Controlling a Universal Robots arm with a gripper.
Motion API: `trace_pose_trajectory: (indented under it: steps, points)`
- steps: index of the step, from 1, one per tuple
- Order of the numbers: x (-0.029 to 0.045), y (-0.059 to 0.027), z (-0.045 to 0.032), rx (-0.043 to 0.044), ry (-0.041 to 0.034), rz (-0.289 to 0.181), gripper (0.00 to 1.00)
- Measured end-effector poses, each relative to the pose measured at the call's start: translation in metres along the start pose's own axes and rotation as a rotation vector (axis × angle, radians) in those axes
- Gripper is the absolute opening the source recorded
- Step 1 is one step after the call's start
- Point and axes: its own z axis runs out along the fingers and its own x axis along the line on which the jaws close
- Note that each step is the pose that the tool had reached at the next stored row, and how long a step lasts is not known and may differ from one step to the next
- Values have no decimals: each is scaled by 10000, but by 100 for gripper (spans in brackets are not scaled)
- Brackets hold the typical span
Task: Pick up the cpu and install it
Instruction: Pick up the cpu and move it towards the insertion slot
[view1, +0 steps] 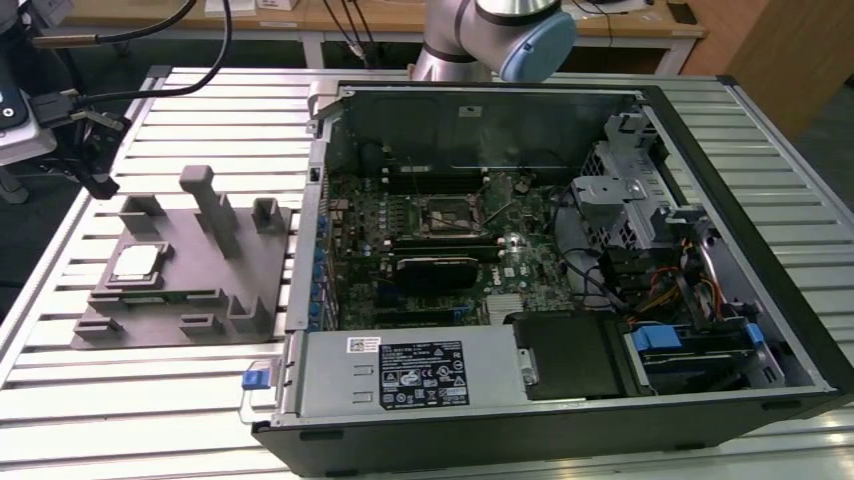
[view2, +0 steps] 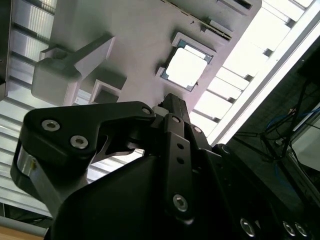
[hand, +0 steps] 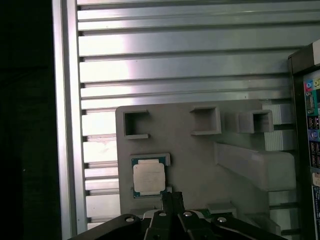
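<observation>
**Cpu in its tray pocket, closed jaws just beside it**

The cpu lies flat, silver top up, in a shallow pocket of the grey fixture tray. The tray sits on the slatted metal desk at the exterior view's left. On the tray the chip is at the left side, away from the open computer case that takes up the exterior view's right. A tall post and some shorter blocks stand on the tray between the chip and the case.

In the first wrist view the cpu shows a pale square top with a greenish rim, seated squarely in its pocket on the tray. The jaws are together with nothing held between them. Their black fingertips appear just beside one corner of the chip, apart from it, with no contact visible.

In the second wrist view the cpu lies beyond the tips, with a strip of bare tray between them. The jaws hang above the tray, not down on it. The tall post stands off to one side of them.

Inside the case the motherboard lies flat. Its square, metal-framed socket sits toward the far side, well apart from the cpu. The arm rises at the far edge of the desk, behind the case.
</observation>
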Motion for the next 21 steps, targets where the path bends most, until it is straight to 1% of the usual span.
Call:
trace_pose_trajectory:
  steps: [21]
  points:
    - [5,-7,145,2,2,0,11]
